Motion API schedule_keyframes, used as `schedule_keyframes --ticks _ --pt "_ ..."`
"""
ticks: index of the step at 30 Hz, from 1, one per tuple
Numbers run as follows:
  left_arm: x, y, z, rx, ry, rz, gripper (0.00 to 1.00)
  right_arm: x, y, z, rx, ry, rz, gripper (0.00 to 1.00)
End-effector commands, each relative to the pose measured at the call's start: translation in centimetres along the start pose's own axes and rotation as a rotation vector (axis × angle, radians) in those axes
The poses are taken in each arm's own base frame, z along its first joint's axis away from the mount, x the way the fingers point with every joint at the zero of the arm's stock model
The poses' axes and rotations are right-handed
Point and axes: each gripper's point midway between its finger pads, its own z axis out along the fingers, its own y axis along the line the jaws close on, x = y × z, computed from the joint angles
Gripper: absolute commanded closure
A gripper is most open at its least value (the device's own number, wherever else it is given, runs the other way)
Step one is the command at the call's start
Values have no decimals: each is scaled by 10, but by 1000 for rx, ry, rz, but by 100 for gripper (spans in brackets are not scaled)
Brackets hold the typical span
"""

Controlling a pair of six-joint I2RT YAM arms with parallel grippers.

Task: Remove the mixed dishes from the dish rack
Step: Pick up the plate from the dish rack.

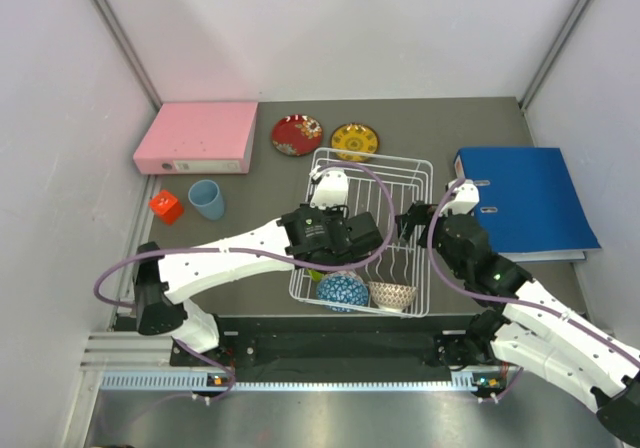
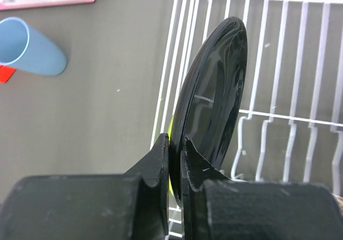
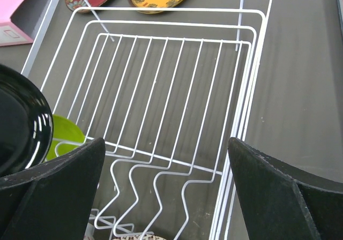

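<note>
— What has the left pincer (image 2: 175, 142) got?

— It is clamped on the upper rim of a dark glossy round plate (image 2: 214, 95), one finger on each face. The plate stands on edge, leaning a little, at the left wall of the white wire dish rack (image 1: 395, 183). I cannot tell whether it touches the wires. A lime-green sliver shows between the fingers, on the plate's left side.

— And the right pincer (image 3: 166, 141)?

— Its fingers are spread wide with nothing between them, and it hangs over the rack's right side. Its camera catches the dark plate at the left with a lime-green patch beside it. I cannot tell whether that green is the plate's other face or a second plate.

— What else sits in the rack?

— Two pieces at the near end: a blue patterned bowl (image 1: 342, 290) and, just to its right, a beige patterned bowl (image 1: 391, 294).

— And out on the grey desk (image 1: 255, 193)?

— Beyond the rack's far end a dark red round plate (image 1: 297, 134) and a yellow patterned round plate (image 1: 354, 141) lie flat, side by side. A pale blue cup (image 1: 207, 200) stands mouth up to the left of the rack, near a small red cube (image 1: 166, 206). A pink binder (image 1: 197, 136) lies behind the cup, and a blue binder (image 1: 525, 200) lies to the right of the rack.
</note>
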Motion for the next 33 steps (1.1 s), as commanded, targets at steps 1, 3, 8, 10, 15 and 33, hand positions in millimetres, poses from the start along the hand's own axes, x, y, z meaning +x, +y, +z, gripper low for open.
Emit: schedule_keyframes --ticks 1,3,8,10,15,33 --pt "-39 0 -18 59 -93 -80 100 -21 7 -2 -19 -53 28 4" --pt "-43 1 -19 58 -106 -78 100 -20 6 -2 -17 -50 25 4" --pt "-68 10 -26 34 -172 -90 100 -21 6 -3 -17 -54 25 4" --pt "-88 19 -32 17 -232 -86 100 -23 6 -3 -17 -59 28 4" --pt "-150 36 -9 68 -274 -249 100 -29 9 -5 -25 -72 31 4" --pt "-248 58 233 551 -168 -814 100 -42 18 -7 -57 -105 47 3"
